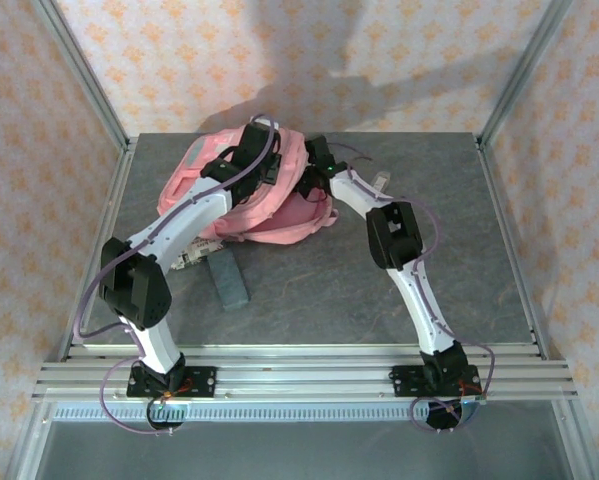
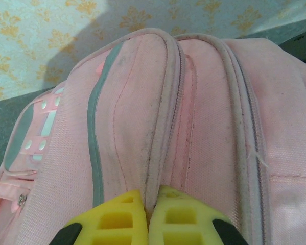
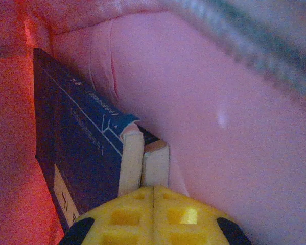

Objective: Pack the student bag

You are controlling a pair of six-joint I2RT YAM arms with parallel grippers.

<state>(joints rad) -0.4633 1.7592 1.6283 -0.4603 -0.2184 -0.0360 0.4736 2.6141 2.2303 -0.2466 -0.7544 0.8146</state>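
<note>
Left wrist view: your left gripper (image 2: 150, 199) pinches the bag (image 2: 204, 112) at its seam ridge. Your right gripper (image 3: 144, 150), fingers pressed together, sits inside the bag, tips by a navy book (image 3: 76, 138). Bag lies on the table (image 1: 329, 290), far side.

A robotics test cell is indicated by a grey slate-look counter (image 1: 459, 270) fenced with silver aluminium profile posts (image 1: 87, 75) and cream panels printed with orange floral motifs (image 1: 329, 40).

We see a pink student bag (image 2: 204, 127) with a grey stripe (image 2: 95, 153) and a light-blue, white-dotted patch (image 2: 35, 132). The left gripper (image 2: 150, 196) is yellow. In dim light, the book (image 3: 76, 143) looks dark blue with white lines. The wallpaper (image 1: 279, 50) is pale with orange florals.
</note>
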